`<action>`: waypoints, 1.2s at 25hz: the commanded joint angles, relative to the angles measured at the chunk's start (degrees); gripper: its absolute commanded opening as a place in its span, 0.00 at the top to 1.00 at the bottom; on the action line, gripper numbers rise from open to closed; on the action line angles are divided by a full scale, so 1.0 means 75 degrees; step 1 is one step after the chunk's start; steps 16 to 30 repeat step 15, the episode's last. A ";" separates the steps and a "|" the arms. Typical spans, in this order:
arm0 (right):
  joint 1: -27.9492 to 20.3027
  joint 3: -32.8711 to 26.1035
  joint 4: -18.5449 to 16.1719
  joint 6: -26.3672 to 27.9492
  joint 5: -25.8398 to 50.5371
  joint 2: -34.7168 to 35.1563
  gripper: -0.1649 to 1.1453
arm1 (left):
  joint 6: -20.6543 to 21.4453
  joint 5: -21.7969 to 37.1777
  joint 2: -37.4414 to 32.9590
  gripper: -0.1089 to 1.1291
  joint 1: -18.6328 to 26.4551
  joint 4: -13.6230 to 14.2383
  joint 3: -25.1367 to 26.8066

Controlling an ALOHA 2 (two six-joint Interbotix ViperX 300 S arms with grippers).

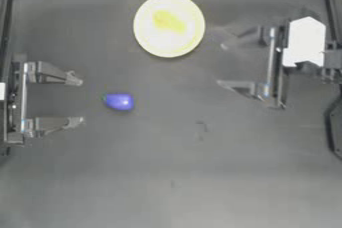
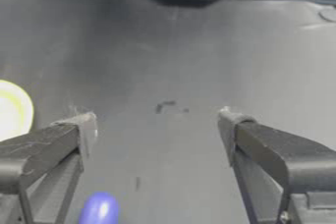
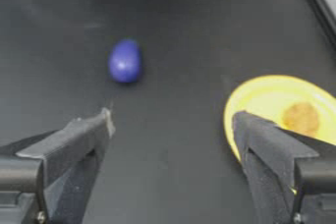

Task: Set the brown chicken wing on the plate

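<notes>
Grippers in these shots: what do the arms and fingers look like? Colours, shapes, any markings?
The left gripper and the right gripper match: each has two flat, wedge-shaped grey fingers on a slim grey crossbar, with pale, worn-looking tips. In the wrist views the fingers look dark charcoal and angular. The right arm carries a white blocky housing behind its crossbar. No markings or cables are legible.

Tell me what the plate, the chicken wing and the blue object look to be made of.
Plate: likely plastic, smooth, uniform pale yellow, thin rim. Brown chicken wing, lying on the plate: probably a plastic toy, lumpy, matte yellow-orange. Blue object: probably plastic or rubber, rounded, with a faint glossy highlight. None is certain from looks alone.
</notes>
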 commanded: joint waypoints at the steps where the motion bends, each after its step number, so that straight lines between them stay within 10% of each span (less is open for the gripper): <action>1: 0.0152 0.0012 0.0117 0.0023 0.0094 -0.0352 0.11 | 0.0012 0.0000 -0.0105 0.08 0.0012 0.0023 -0.0141; 30: 0.0398 0.0609 0.0387 0.0023 0.0187 -0.1324 0.11 | 0.0012 0.0187 -0.0398 0.08 0.0012 0.0059 -0.0070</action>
